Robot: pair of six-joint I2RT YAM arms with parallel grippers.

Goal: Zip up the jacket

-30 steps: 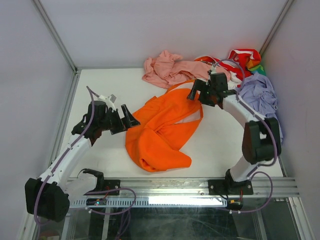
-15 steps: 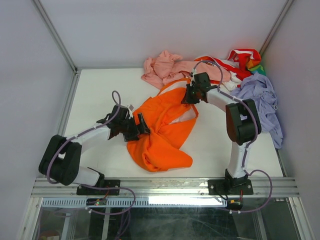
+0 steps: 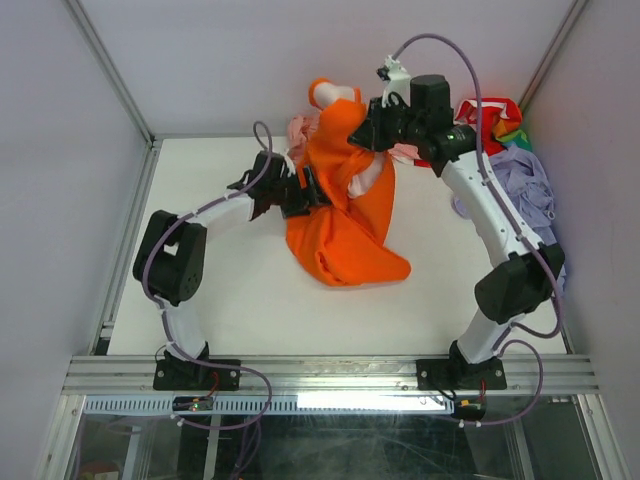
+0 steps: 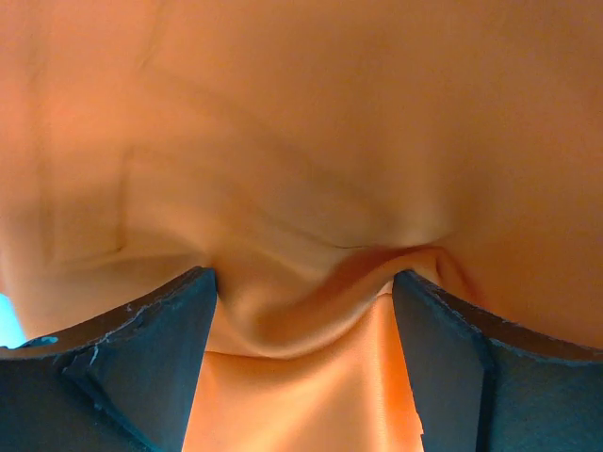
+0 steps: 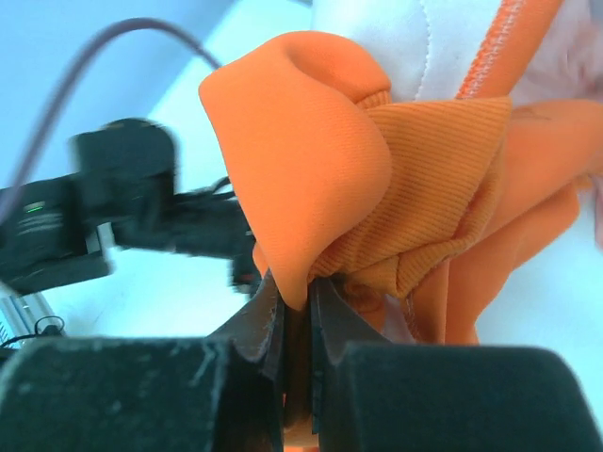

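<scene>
The orange jacket (image 3: pixel 345 240) hangs bunched from its top, its lower part pooled on the white table (image 3: pixel 220 290). A strip of pale lining (image 3: pixel 368 182) shows near the top. My right gripper (image 3: pixel 368 128) holds it raised at the back; the right wrist view shows that gripper (image 5: pixel 297 292) shut on a fold of jacket (image 5: pixel 311 160) beside ribbed orange trim. My left gripper (image 3: pixel 308 190) is pressed into the jacket's left side. In the left wrist view its jaws (image 4: pixel 301 282) stand wide apart, with loose orange fabric (image 4: pixel 301 141) bulging between them, unpinched. The zipper is not visible.
A pale pink garment (image 3: pixel 296 130) peeks out behind the jacket at the back. A lilac garment (image 3: pixel 520 185) and a red, multicoloured one (image 3: pixel 492 112) lie in the back right corner. Enclosure walls stand close on the left, back and right.
The right gripper shut on the jacket and lifted it up toward the back. The left arm reached further back into the fabric, and its jaws have narrowed a little.
</scene>
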